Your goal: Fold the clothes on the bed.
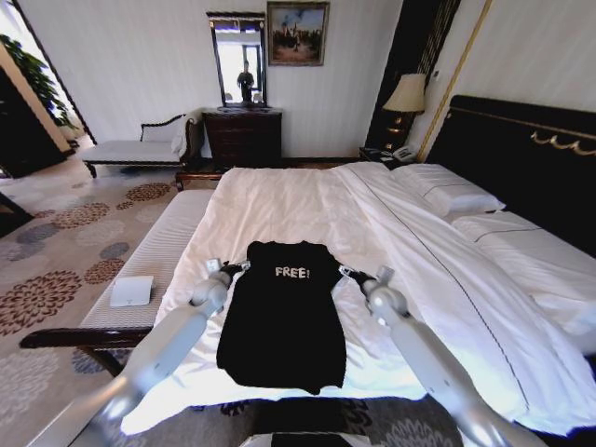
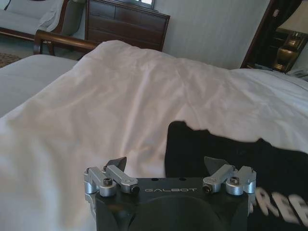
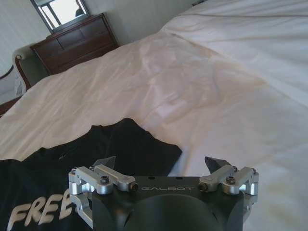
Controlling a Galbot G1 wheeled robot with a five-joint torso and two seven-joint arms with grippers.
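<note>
There is one black short-sleeved T-shirt (image 1: 282, 317) made of soft cloth, with white "FREE!" letters on the chest. It lies flat on the one very big bed (image 1: 307, 209) with a white duvet and a dark frame, near the bed's 6 o'clock edge in the head view. The shirt looks narrow, with its sides tucked in, and its bottom hem hangs close to the edge of the bed.

There are two grippers. The left gripper (image 1: 229, 267) sits at the shirt's shoulder at about 10 o'clock from the shirt's middle. In the left wrist view the left gripper (image 2: 167, 165) has its two fingers spread wide apart, with nothing between them, just above the shirt's edge and the white duvet. The right gripper (image 1: 352, 274) sits at the other shoulder, at about 2 o'clock. In the right wrist view the right gripper (image 3: 160, 162) is spread wide too and grips nothing.

There are two white pillows (image 1: 452, 194) at 2 o'clock by the tall dark headboard (image 1: 521, 158). One pale striped bench (image 1: 154, 261) stands along the bed at 9 o'clock, with one small white box (image 1: 131, 291) on it. One dark wooden dresser (image 1: 243, 136) stands at 12 o'clock, and one lamp (image 1: 405, 95) at 1 o'clock.
</note>
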